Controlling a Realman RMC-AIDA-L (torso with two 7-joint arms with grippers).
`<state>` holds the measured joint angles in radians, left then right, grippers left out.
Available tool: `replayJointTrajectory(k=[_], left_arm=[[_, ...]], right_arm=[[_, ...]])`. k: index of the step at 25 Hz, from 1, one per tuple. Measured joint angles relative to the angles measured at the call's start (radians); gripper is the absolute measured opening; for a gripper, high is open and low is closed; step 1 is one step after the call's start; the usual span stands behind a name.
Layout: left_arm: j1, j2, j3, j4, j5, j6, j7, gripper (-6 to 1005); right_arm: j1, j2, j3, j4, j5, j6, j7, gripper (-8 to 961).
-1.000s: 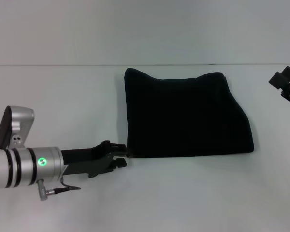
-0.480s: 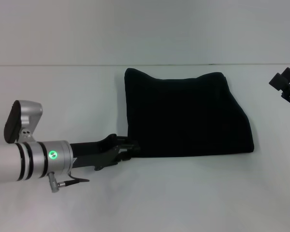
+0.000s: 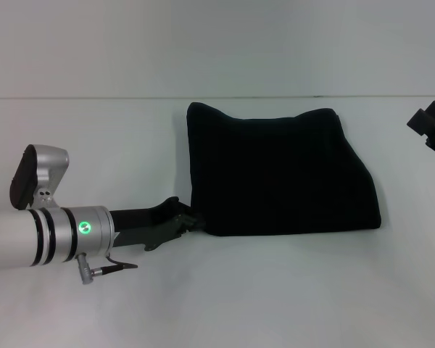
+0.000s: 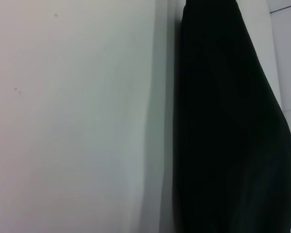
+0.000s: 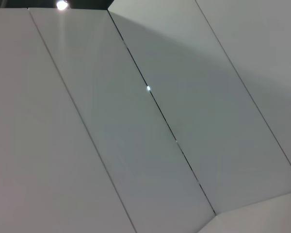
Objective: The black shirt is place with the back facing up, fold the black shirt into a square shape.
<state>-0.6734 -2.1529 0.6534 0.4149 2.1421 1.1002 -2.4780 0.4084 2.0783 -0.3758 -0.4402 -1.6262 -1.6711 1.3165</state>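
While the black shirt (image 3: 279,174) lies folded in a rough rectangle at the centre of the white worktop (image 3: 94,145), your left gripper (image 3: 194,220) sits at the shirt's lower left corner, touching its edge; its fingers are nearly together. Your right gripper (image 3: 433,129) hangs at the right edge of the frame, well apart from the shirt; you cannot tell whether its fingers are apart or together.

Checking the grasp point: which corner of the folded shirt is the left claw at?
The near-left corner. The left claw meets the black shirt at that bottom-left edge; the other three corners lie untouched, and the right claw is parked far right.
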Motion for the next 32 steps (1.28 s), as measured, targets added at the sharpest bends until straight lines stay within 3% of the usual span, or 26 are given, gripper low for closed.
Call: replayJointTrajectory(k=[11, 17, 20, 28, 32], left_arm=[[0.021, 0.015, -0.004, 0.018, 0.006, 0.082, 0.063, 23], [0.150, 0.024, -0.024, 0.135, 0.007, 0.219, 0.044, 21], [0.178, 0.029, -0.037, 0.153, 0.016, 0.249, 0.040, 22], [0.147, 0.059, -0.100, 0.152, 0.122, 0.301, 0.013, 73], [0.160, 0.085, -0.178, 0.215, 0.160, 0.397, 0.037, 129]], right_arm=[[0.008, -0.003, 0.000, 0.001, 0.000, 0.000, 0.009, 792], [0.005, -0.004, 0.000, 0.002, 0.000, 0.000, 0.021, 793], [0.007, -0.003, 0.001, 0.002, 0.000, 0.004, 0.021, 794], [0.016, -0.002, 0.001, 0.000, -0.001, 0.002, 0.024, 794], [0.017, -0.018, -0.008, -0.022, -0.023, 0.012, 0.054, 794]])
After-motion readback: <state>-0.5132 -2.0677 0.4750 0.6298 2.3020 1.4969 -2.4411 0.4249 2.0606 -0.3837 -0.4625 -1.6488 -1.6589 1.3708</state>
